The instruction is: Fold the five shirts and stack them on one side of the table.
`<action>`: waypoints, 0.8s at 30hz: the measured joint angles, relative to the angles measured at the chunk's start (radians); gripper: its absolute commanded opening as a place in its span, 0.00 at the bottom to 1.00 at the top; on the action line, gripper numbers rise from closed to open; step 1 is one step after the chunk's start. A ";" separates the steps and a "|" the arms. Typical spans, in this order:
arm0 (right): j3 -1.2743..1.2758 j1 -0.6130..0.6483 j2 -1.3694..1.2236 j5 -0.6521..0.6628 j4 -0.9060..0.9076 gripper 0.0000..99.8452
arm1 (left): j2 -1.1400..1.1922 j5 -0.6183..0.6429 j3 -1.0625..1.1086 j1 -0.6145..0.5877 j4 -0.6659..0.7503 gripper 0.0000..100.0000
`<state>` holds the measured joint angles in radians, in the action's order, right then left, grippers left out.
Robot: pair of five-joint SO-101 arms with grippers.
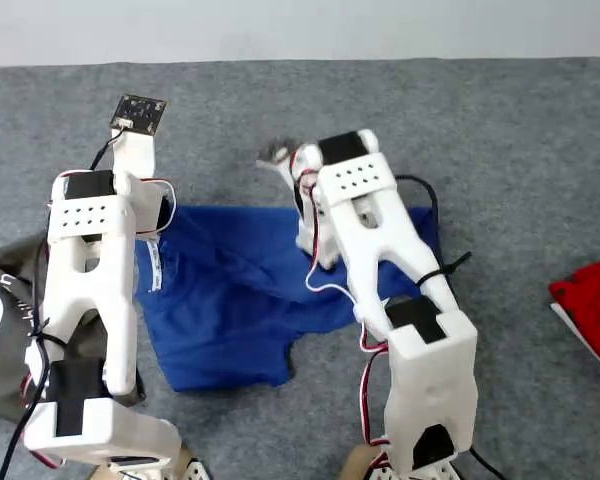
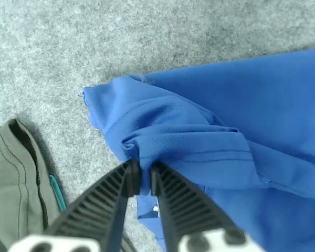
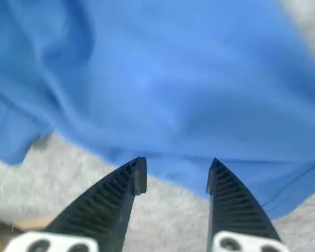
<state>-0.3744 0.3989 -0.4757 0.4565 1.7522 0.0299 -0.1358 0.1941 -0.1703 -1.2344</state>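
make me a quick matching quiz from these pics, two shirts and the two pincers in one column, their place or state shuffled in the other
Column one:
1 blue shirt
2 red shirt
3 left pincer
4 right pincer

Column two:
a open, over the edge of blue cloth
b at the right edge of the high view
c shut on a fold of blue cloth
d lying rumpled in the middle of the high view

Pairs: 1-d, 2-b, 3-c, 4-a
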 measured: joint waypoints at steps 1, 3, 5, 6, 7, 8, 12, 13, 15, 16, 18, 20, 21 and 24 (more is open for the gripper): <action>0.021 0.000 0.002 0.006 0.000 0.20 | 0.000 0.000 0.000 0.000 0.000 0.01; 0.031 0.003 0.002 0.011 0.000 0.20 | 0.000 0.000 0.000 0.000 0.000 0.01; 0.031 0.018 0.002 0.014 0.000 0.20 | 0.000 0.000 0.000 0.000 0.000 0.01; 0.031 0.031 0.002 0.014 0.000 0.20 | 0.000 0.000 0.000 0.000 0.000 0.01; 0.032 0.044 0.002 0.014 0.000 0.20 | 0.000 0.000 0.000 0.000 0.000 0.01; 0.037 0.058 0.002 0.014 0.000 0.20 | 0.000 0.000 0.000 0.000 0.000 0.01; 0.040 0.129 0.002 0.026 0.000 0.20 | 0.000 0.000 0.000 0.000 0.000 0.01; 0.040 0.144 0.002 0.035 0.000 0.20 | 0.000 0.000 0.000 0.000 0.000 0.01; 0.040 0.170 -0.006 0.048 0.000 0.20 | 0.000 0.000 0.000 0.000 0.000 0.01; 0.040 0.181 -0.014 0.049 0.000 0.20 | 0.000 0.000 0.000 0.000 0.000 0.01; 0.040 0.192 -0.034 0.052 0.000 0.20 | 0.000 0.000 0.000 0.000 0.000 0.01; 0.040 0.193 -0.048 0.054 0.000 0.20 | 0.000 0.000 0.000 0.000 0.000 0.01; 0.040 0.198 -0.051 0.054 0.000 0.20 | 0.000 0.000 0.000 0.000 0.000 0.01; 0.040 0.213 -0.061 0.054 0.000 0.20 | 0.000 0.000 0.000 0.000 0.000 0.01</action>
<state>-0.3345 0.6122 -0.5370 0.5102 1.7522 0.0299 -0.1358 0.1941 -0.1703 -1.2344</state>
